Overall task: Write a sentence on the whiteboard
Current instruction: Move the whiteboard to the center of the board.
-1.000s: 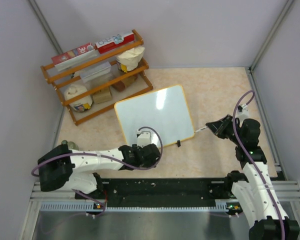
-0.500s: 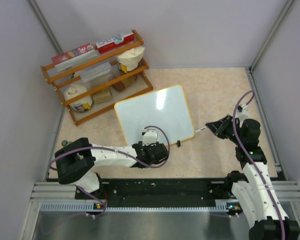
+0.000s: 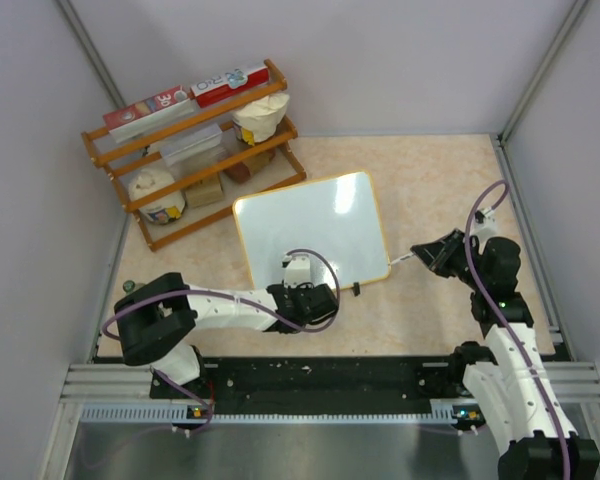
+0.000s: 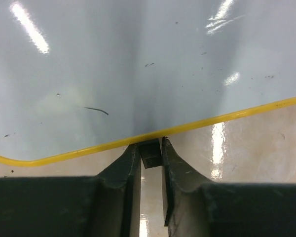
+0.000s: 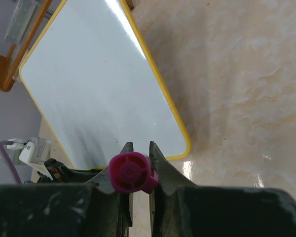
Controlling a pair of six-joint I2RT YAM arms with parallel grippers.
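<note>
One whiteboard (image 3: pixel 315 225) — one marker (image 5: pixel 130 172), seemingly

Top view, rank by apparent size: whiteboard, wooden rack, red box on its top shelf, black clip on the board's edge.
1. wooden rack, narrowly; it stands nearer the camera, so unsure
2. whiteboard
3. red box
4. black clip

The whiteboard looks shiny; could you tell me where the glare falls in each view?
Top external: one bright patch on the whiteboard, far half. Left wrist: sharp streaks in both upper corners. Right wrist: a streak along the right rim; the magenta marker end is blurred.
</note>
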